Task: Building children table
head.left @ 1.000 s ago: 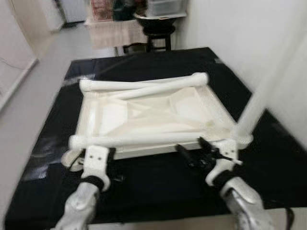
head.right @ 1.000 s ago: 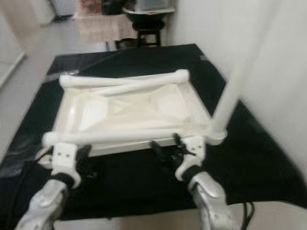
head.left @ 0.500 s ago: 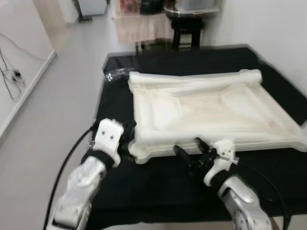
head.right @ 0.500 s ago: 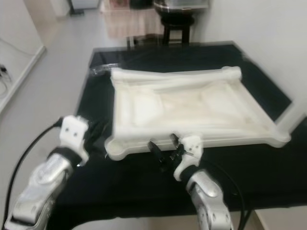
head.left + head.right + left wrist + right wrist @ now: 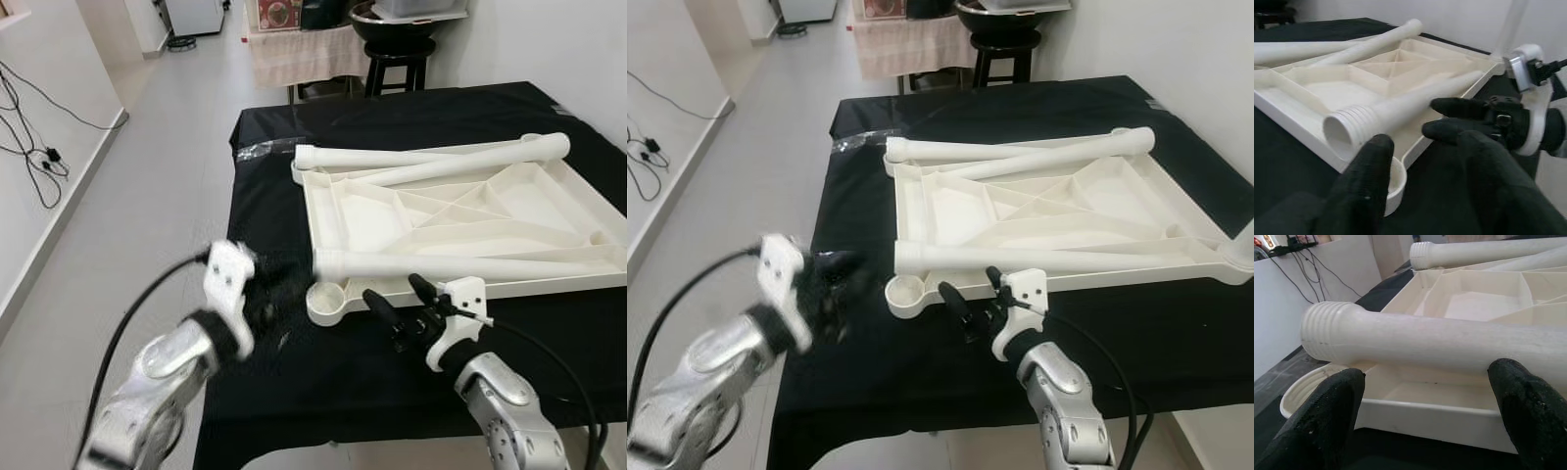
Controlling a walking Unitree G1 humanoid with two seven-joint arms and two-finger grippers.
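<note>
Lining up right gripper [image 5: 402,304], fingers apart, on near leg [image 5: 460,264] at tabletop [image 5: 470,211] 6 o'clock; left gripper [image 5: 269,294] blurred, apart; grip behind threads, screw into corner socket [image 5: 326,299]

The upturned tabletop [image 5: 460,220] is cream-white plastic, its ribbed underside the same shade. The legs [image 5: 451,264] lying across it are cream-white too, with ridged threaded ends. Black cloth covers the counter [image 5: 323,382]. Both grippers have black fingers [image 5: 1327,416] on white wrist housings and silver arms. The floor [image 5: 147,176] is pale grey; black cables [image 5: 39,127] trail along the white wall.
</note>
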